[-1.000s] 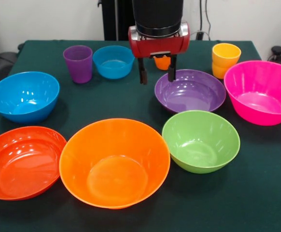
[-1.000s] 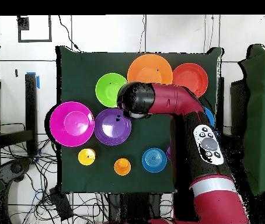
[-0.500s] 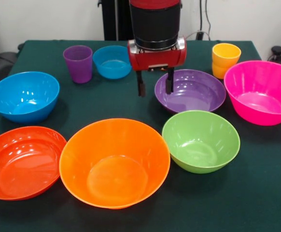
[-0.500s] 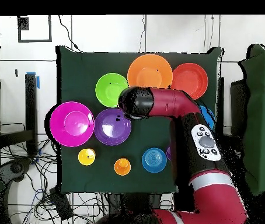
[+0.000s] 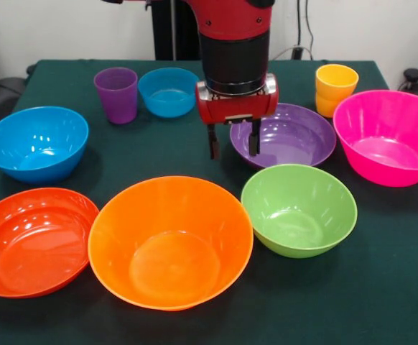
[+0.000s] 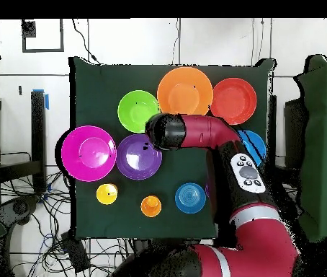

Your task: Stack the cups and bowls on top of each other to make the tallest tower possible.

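Your claw [image 5: 233, 141] hangs spread wide and empty at the purple bowl [image 5: 284, 135]'s rim, one finger over that edge, the other over bare counter [image 5: 173, 147]. The green bowl [image 5: 299, 209] and large orange bowl [image 5: 171, 241] sit close in front. The pink bowl [image 5: 391, 135] stands at the counter's edge, nothing stacked in it.

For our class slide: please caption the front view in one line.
Open tool hovers above the purple bowl's rim, unstacked bowls around.
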Tool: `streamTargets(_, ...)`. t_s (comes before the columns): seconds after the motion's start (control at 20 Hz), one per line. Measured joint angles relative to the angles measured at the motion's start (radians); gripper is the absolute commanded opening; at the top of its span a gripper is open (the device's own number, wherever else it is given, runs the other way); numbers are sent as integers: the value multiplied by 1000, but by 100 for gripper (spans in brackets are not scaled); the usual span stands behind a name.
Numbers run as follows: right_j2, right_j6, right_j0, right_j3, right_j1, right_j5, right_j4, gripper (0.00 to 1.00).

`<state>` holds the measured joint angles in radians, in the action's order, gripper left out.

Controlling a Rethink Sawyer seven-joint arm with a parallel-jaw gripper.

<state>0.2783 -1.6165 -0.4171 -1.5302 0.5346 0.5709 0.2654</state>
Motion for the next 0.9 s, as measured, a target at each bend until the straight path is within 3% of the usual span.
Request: streamTargets(0.9, 6, 0, -1, -6, -58, -27, 1, 100)
